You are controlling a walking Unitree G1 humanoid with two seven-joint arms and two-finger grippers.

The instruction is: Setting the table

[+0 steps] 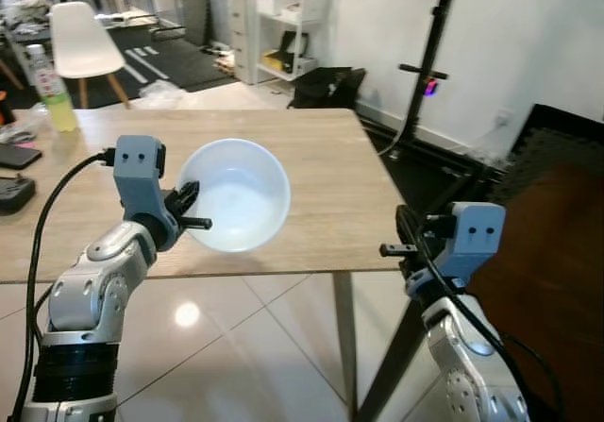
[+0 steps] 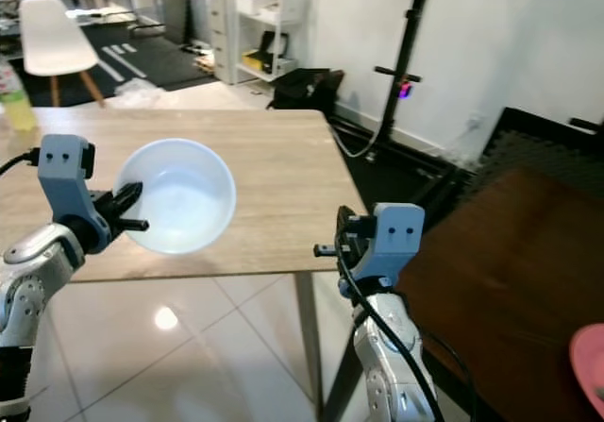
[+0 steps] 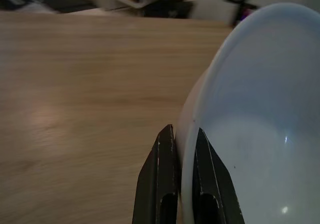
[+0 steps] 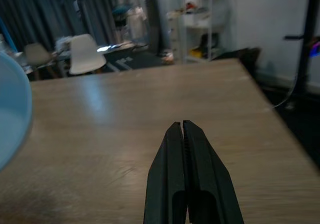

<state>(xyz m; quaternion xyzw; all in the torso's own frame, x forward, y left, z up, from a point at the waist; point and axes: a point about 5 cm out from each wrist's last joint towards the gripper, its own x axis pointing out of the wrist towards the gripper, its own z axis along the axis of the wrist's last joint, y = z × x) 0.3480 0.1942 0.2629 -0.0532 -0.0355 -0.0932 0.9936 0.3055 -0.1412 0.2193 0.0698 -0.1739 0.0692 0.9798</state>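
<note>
A white bowl (image 1: 236, 194) hangs tilted above the near part of the wooden table (image 1: 321, 158), its opening facing up and towards me. My left gripper (image 1: 189, 205) is shut on the bowl's near-left rim; in the left wrist view the two black fingers (image 3: 162, 184) pinch the rim of the bowl (image 3: 260, 124). My right gripper (image 1: 408, 243) is held at the table's near right corner, shut and holding nothing. Its closed fingers (image 4: 182, 174) point out over the tabletop, with the bowl's edge (image 4: 12, 119) off to one side.
A bottle of yellow liquid (image 1: 52, 87) and dark devices (image 1: 14, 191) sit at the table's left end. A white chair (image 1: 83, 44) and white shelves (image 1: 278, 21) stand beyond. A black stand (image 1: 429, 63) and cables are right of the table, above a dark mat (image 1: 557, 214).
</note>
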